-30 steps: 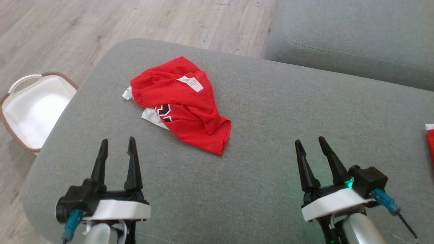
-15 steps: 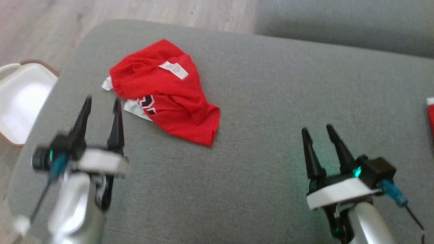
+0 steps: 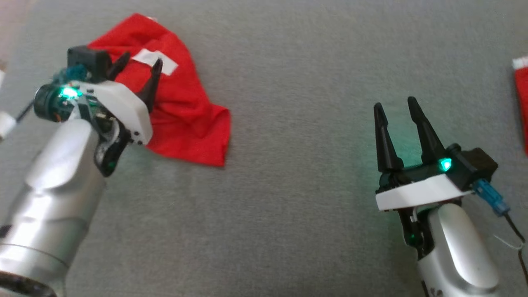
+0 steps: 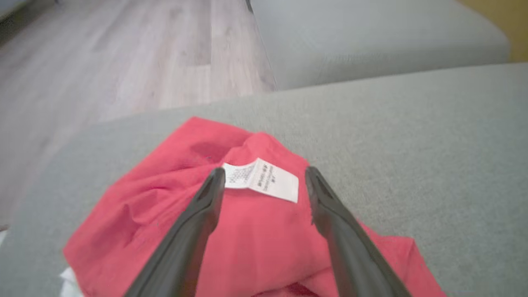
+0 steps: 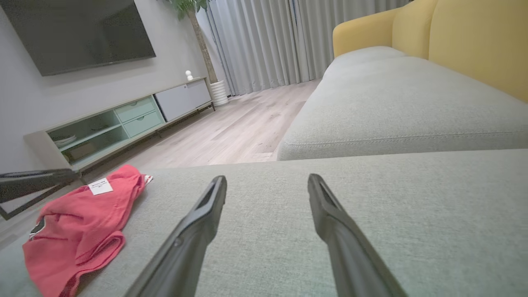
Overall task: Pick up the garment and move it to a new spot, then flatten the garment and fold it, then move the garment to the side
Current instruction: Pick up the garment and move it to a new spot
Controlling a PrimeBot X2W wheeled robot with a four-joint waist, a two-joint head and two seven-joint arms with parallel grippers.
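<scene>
The garment (image 3: 185,111) is a crumpled red jersey lying on the grey cushion (image 3: 288,82), at the upper left of the head view, with a white label (image 3: 159,61) on top. My left gripper (image 3: 139,62) hovers open just over it, its fingers either side of the label (image 4: 264,179) in the left wrist view, where the garment (image 4: 247,231) lies under them. My right gripper (image 3: 396,105) stands open over bare cushion well to the right, nothing between its fingers. From the right wrist view the garment (image 5: 78,231) lies far left and the right gripper (image 5: 267,181) points at bare cushion.
A second red and white piece of cloth (image 3: 522,82) lies at the right edge of the cushion. Beyond the cushion are another grey sofa seat (image 5: 404,103), a yellow backrest (image 5: 474,37), wooden floor (image 5: 231,132) and a low TV cabinet (image 5: 123,119).
My left arm has swung down and forward, bringing its open gripper over the garment. The head camera has tilted down, so the whole scene has slid upward. The right gripper stays open.
</scene>
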